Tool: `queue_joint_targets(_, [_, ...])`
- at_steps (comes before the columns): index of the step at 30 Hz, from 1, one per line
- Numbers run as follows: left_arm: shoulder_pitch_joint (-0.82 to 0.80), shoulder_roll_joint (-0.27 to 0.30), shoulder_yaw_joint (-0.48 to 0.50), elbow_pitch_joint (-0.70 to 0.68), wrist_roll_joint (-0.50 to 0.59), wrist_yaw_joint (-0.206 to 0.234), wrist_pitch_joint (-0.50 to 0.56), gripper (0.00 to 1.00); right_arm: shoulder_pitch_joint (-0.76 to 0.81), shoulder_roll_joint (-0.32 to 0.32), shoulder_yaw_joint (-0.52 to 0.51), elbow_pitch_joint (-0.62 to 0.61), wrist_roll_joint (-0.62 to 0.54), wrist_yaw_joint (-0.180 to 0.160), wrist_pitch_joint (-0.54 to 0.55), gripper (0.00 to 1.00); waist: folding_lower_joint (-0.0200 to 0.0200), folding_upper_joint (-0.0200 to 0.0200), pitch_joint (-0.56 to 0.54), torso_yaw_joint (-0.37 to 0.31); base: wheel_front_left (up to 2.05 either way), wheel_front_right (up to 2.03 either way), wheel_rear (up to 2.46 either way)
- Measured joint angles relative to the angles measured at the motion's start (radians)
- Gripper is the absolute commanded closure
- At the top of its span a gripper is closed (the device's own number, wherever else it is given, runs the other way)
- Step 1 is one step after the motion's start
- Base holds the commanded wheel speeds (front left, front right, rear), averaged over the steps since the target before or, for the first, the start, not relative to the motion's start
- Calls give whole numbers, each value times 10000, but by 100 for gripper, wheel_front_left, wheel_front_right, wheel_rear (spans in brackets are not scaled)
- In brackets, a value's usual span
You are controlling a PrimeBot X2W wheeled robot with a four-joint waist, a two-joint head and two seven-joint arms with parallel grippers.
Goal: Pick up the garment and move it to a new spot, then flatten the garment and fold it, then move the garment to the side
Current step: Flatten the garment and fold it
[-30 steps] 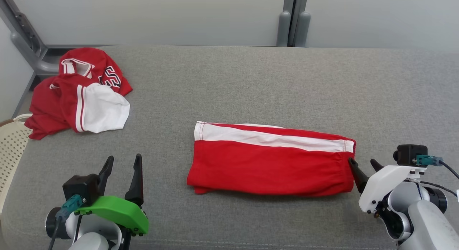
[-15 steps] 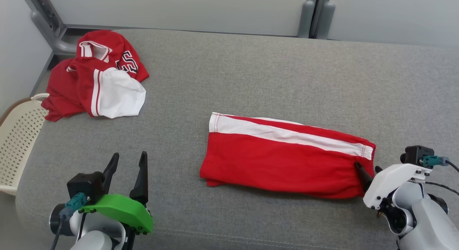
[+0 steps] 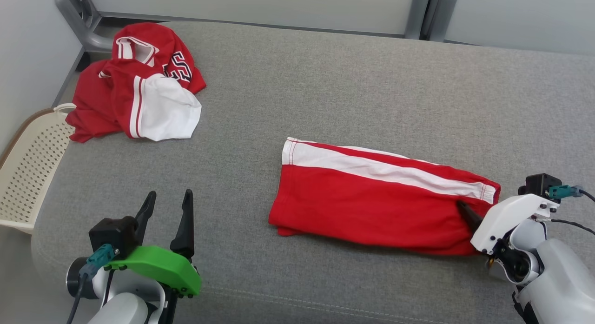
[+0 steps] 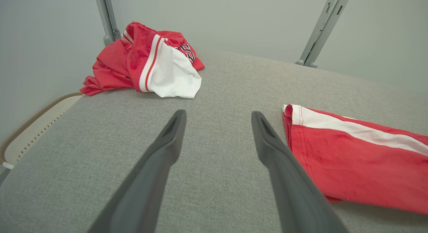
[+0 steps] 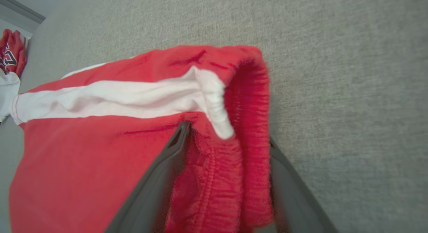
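1. One basket (image 3: 28,175) sits left of the left gripper (image 3: 169,194), off the edge of the cushion (image 3: 325,82).
2. One crumpled jersey (image 3: 139,96) lies ahead and left of that gripper, well apart from it.
3. One pair of folded shorts (image 3: 372,203) lies flat on the cushion between the two grippers.
4. The left gripper points forward, low over the cushion's near edge, with its fingers spread and nothing between them.
5. The right gripper (image 5: 227,134) points at the shorts' waistband end. Its fingers are spread and straddle the gathered band, one lying on the red cloth.

Left claw (image 4: 218,115) spread wide, folded garment (image 4: 361,159) well off to its right.
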Motion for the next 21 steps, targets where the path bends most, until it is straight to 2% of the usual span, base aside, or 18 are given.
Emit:
queue_joint_targets(2, [-2, 2, 8, 15, 0, 0, -4, 0, -29, -109, 240, 10, 295, 2, 73, 64, 0, 0, 4, -1, 0, 0, 0])
queue_joint_targets(4, [-5, 4, 17, 21, 0, 0, -25, 0, -56, -173, 360, 36, 704, 0, 119, 90, 0, 0, 14, -14, 0, 0, 0])
queue_joint_targets(5, [-8, 4, 19, 21, 0, 0, -27, 0, -81, -222, 458, 38, 849, 2, 151, 100, 0, 0, 19, -24, 0, 0, 0])
queue_joint_targets(12, [-14, 17, 13, 31, 0, 0, -38, 0, -263, -819, 1053, -151, 1981, 2, 564, 100, 0, 0, 27, -194, 0, 0, 0])
queue_joint_targets(21, [-25, 21, -17, 0, 0, 42, -40, 0, -502, -1941, 1133, -267, 2859, 2, 1319, 100, 0, 0, -42, -607, 0, 0, 0])
